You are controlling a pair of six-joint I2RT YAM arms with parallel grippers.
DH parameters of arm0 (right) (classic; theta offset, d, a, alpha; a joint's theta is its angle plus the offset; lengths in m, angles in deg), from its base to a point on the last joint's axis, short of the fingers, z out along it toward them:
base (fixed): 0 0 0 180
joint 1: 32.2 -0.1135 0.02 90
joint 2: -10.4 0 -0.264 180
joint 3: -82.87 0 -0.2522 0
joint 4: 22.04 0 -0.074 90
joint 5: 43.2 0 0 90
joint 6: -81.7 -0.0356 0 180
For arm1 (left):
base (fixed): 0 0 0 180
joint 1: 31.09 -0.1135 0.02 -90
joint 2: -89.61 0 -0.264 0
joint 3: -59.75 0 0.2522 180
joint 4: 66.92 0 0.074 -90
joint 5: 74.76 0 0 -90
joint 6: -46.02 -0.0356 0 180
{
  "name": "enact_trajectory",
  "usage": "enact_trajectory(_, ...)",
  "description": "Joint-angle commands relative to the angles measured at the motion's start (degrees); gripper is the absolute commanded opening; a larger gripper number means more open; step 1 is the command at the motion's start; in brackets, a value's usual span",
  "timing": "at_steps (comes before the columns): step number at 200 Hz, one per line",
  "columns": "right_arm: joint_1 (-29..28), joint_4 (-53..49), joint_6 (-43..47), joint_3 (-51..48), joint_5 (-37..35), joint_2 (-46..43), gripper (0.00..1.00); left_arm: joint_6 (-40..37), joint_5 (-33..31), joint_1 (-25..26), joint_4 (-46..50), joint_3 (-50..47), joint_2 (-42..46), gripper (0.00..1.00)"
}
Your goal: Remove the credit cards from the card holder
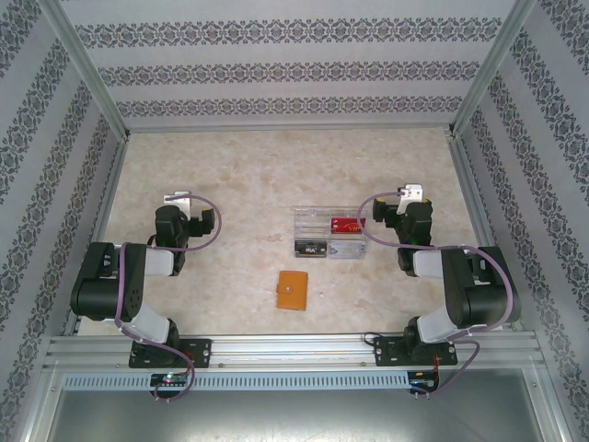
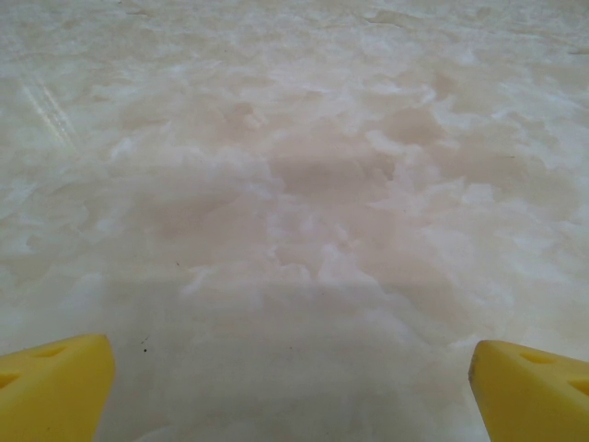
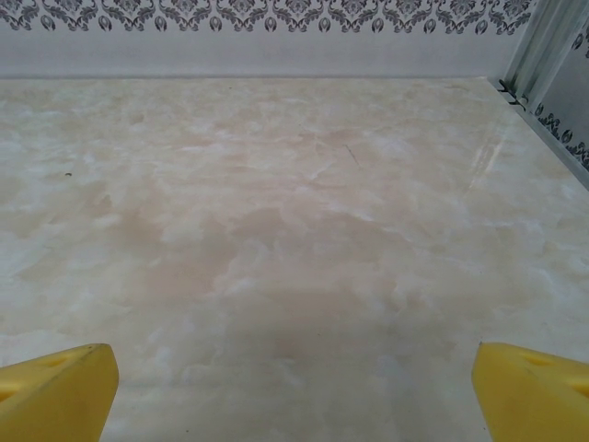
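The card holder, a small flat orange-tan wallet, lies folded shut on the marbled table near the front middle. The credit cards are in the clear tray behind it. My left gripper rests at the left, well away from the wallet. In the left wrist view its yellow fingertips stand wide apart over bare table, so it is open. My right gripper sits at the right, beyond the wallet. Its yellow fingertips are likewise spread with nothing between them.
A clear plastic compartment tray stands behind the wallet, holding a red card and a black card. Patterned walls and metal frame posts enclose the table on three sides.
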Motion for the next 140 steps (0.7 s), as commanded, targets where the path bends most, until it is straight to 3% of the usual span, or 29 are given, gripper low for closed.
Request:
enact_trajectory(1, 0.6, 0.9, -0.2, 0.4, 1.2, 0.1, 0.98, -1.3, 1.2, 0.2, -1.0, 1.2, 0.4, 1.0)
enact_trajectory(13, 0.5, 1.1, -0.3, 0.2, 1.3, 0.0, 0.98, -1.3, 1.0, 0.2, 2.4, 2.6, 2.1, 1.0)
enact_trajectory(50, -0.6, -6.5, -0.6, 1.3, -4.4, -7.7, 0.98, 4.1, -5.4, 0.2, 32.4, 16.1, 13.1, 1.0)
enact_trajectory(71, -1.4, -17.2, -5.5, 3.1, -12.6, -16.1, 0.98, 12.6, -8.3, 0.2, 49.7, 25.2, 17.1, 1.0)
enact_trajectory(84, -1.0, -30.8, -13.4, 6.0, -15.0, -23.2, 0.98, 20.0, -11.1, 0.1, 61.0, 30.9, 17.9, 0.99)
enact_trajectory(109, -0.2, -42.8, -20.1, 8.9, -8.5, -31.4, 0.98, 27.8, -11.8, -0.1, 73.5, 36.3, 18.0, 0.99)
enact_trajectory(140, -0.5, -54.7, -26.5, 12.6, -2.5, -37.8, 0.98, 32.2, -4.5, 0.1, 73.7, 32.8, 22.0, 0.99)
